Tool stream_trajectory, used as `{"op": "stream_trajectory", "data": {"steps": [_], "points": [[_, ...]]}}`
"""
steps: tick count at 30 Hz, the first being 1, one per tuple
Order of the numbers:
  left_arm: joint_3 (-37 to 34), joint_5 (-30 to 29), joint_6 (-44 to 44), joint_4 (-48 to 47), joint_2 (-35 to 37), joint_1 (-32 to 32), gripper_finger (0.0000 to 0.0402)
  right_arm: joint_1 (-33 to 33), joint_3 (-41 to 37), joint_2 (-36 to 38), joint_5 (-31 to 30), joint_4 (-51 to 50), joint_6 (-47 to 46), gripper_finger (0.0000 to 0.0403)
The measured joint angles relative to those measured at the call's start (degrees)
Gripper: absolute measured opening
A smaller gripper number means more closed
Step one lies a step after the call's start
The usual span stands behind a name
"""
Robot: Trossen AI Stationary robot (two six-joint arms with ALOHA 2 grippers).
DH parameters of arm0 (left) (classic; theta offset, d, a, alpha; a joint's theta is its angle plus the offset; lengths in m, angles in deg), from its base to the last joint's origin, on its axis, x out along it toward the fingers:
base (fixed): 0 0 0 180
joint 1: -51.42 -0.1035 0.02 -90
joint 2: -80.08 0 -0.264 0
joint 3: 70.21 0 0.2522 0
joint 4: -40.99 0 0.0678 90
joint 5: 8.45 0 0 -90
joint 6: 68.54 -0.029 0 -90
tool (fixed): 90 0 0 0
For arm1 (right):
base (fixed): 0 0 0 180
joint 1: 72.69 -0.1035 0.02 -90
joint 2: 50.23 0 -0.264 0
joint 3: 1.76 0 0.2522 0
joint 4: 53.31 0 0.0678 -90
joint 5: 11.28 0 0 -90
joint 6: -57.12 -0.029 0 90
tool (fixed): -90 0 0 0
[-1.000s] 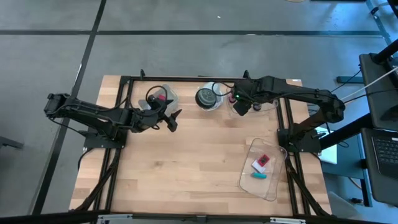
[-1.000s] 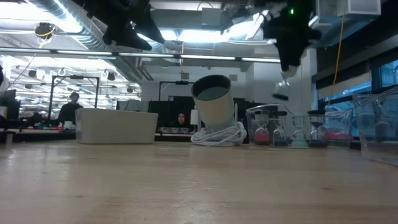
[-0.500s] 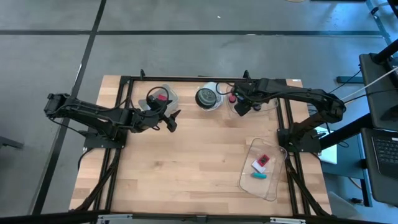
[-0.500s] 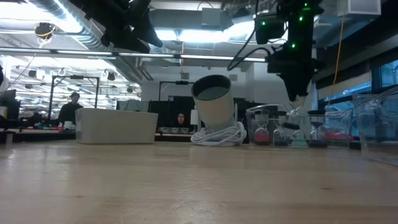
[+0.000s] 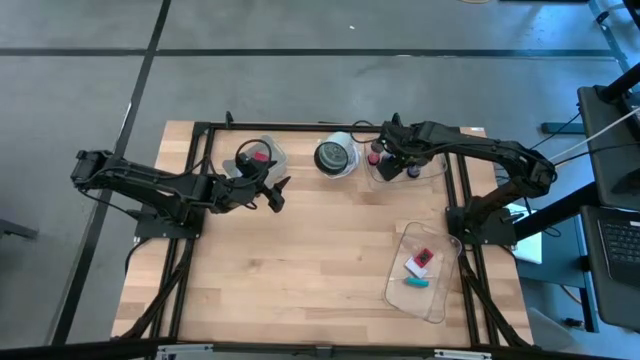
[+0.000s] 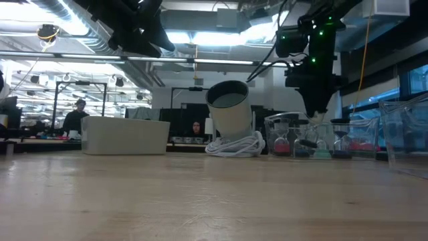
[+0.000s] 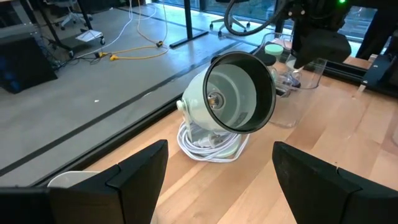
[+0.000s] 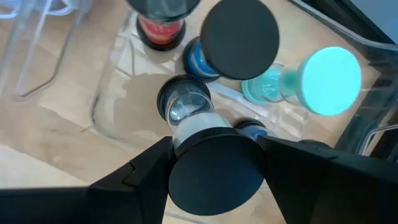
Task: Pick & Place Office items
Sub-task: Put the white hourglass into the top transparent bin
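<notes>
In the right wrist view, my right gripper (image 8: 214,152) is down in the clear tray (image 8: 109,118) at the table's far right. It is shut on a small white-filled timer piece (image 8: 193,121) with round dark caps. Red (image 8: 160,28), blue (image 8: 198,59) and teal (image 8: 326,73) capped pieces stand on their ends around it. My left gripper (image 5: 278,192) hovers open above the table's far left part, pointing at the white-and-black round object (image 7: 239,93). Red, white and teal blocks (image 5: 420,266) lie in the near-right tray. My right gripper holds the white-filled piece by its upper dark cap (image 8: 211,177), pinched between the two fingers (image 8: 146,171), which come from above, pointing down. The piece hangs tilted below them, and its lower cap (image 8: 183,99) is down among the others in the tray.
The round white-and-black object (image 5: 333,157) sits on a coiled white cable (image 6: 234,145) at the far middle. A clear container (image 5: 262,155) with a red item stands at the far left. The near-right tray (image 5: 440,300) lies near the table's right edge. Bare wood (image 5: 300,260) fills the middle.
My right gripper has come down from well above the table into the far-right tray, carrying the white-filled piece with it, and has shifted slightly toward the table's right edge.
</notes>
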Motion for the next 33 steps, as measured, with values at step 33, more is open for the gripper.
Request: {"op": "stream_trajectory", "data": {"steps": [33], "points": [[-0.09, 0.15, 0.09, 0.13, -5.16, -3.41, 0.0285, 0.73, -2.62, 0.0, 4.91, 3.22, -0.9, 0.0217]]}}
